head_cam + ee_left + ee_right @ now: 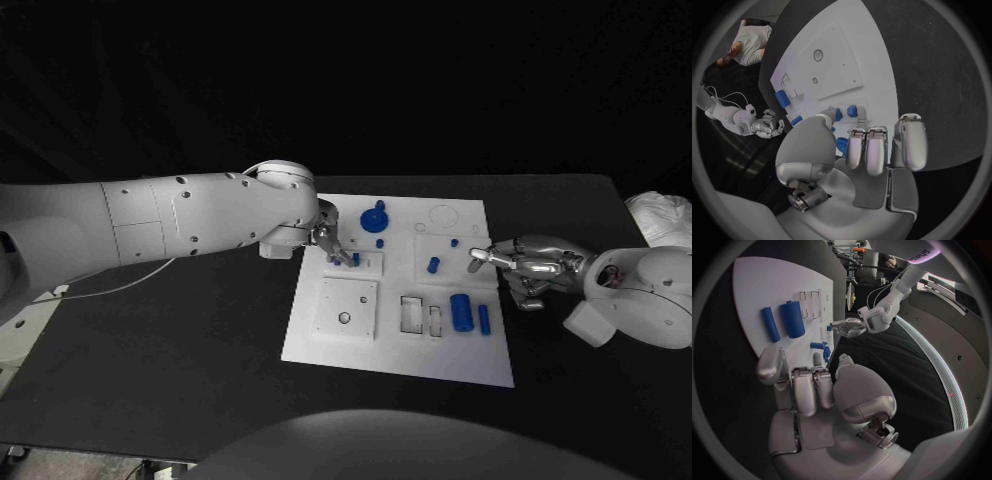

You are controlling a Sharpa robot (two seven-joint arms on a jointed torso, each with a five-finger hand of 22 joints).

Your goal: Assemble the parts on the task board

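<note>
- I see the task board [325, 335] lying mid-table.
- My left hand [335, 243] sits over the board's far left part, fingers curled near a small blue peg [356, 259]; I cannot tell whether it grips.
- My right hand [522, 265] hangs at the board's right edge, fingers curled, holding nothing.
- A large blue cylinder [462, 312] lies near the board's right edge.

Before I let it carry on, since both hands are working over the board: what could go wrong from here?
The left hand is at a small blue peg; a slip might tip it or the neighbouring peg. The right hand hovers at the task board edge, near the upright peg, and could knock it.
</note>
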